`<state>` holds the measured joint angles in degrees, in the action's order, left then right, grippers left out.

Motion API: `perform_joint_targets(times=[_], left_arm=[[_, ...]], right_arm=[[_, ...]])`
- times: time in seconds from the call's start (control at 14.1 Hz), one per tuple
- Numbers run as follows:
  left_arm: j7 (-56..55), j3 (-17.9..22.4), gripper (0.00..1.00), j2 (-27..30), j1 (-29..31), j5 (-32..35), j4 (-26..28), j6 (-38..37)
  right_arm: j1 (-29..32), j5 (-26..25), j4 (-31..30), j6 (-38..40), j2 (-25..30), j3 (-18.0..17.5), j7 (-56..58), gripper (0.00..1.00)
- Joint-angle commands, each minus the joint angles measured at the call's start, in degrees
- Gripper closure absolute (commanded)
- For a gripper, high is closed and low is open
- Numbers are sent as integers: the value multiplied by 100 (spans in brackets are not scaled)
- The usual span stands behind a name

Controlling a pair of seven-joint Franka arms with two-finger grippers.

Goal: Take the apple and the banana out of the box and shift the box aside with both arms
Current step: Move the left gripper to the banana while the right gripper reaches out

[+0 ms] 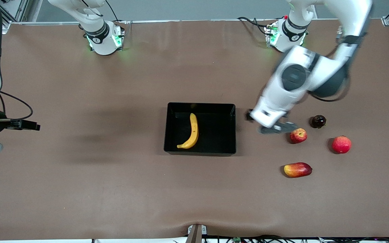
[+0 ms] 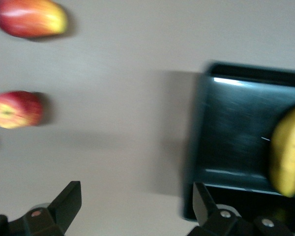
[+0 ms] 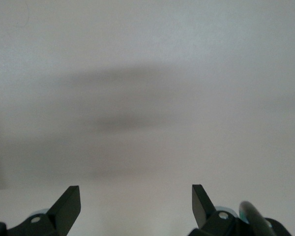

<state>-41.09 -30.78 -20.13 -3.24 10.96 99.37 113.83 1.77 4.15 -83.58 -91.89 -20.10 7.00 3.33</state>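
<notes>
Brown matting covers the table. At its middle sits a shallow black box with a yellow banana lying inside, toward the right arm's end. Toward the left arm's end of the table lie four fruits: a small red apple with yellow streaks, a dark round fruit farther from the front camera, a larger plain red fruit beside the apple, and an oblong red-and-yellow fruit nearest the camera. The left gripper hangs over bare table between box and apple, fingers spread wide, empty. The right gripper waits over bare table at the right arm's end, fingers also spread, empty.
</notes>
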Motion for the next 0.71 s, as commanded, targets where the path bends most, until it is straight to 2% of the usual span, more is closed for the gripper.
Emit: perform_joint_targets(times=[0.0, 0.28, 0.5, 0.64], left_arm=[[-547, 98, 0, -1227, -946, 82, -1223, -89], [-1006, 642, 0, -2266, -2012, 539, -2253, 295], [-1032, 1178, 0, -2627, -2557, 530, -2290, 1183], [-1050, 1329, 0, -2899, -2725, 530, -2290, 1596]], right_arm=[[-334, 86, 34, 163, 41, -14, -360, 0], [-731, 59, 69, 163, 41, -5, -448, 0], [-722, 165, 34, 119, 24, -14, -456, 0], [-731, 297, 8, 119, 24, -14, -456, 0]])
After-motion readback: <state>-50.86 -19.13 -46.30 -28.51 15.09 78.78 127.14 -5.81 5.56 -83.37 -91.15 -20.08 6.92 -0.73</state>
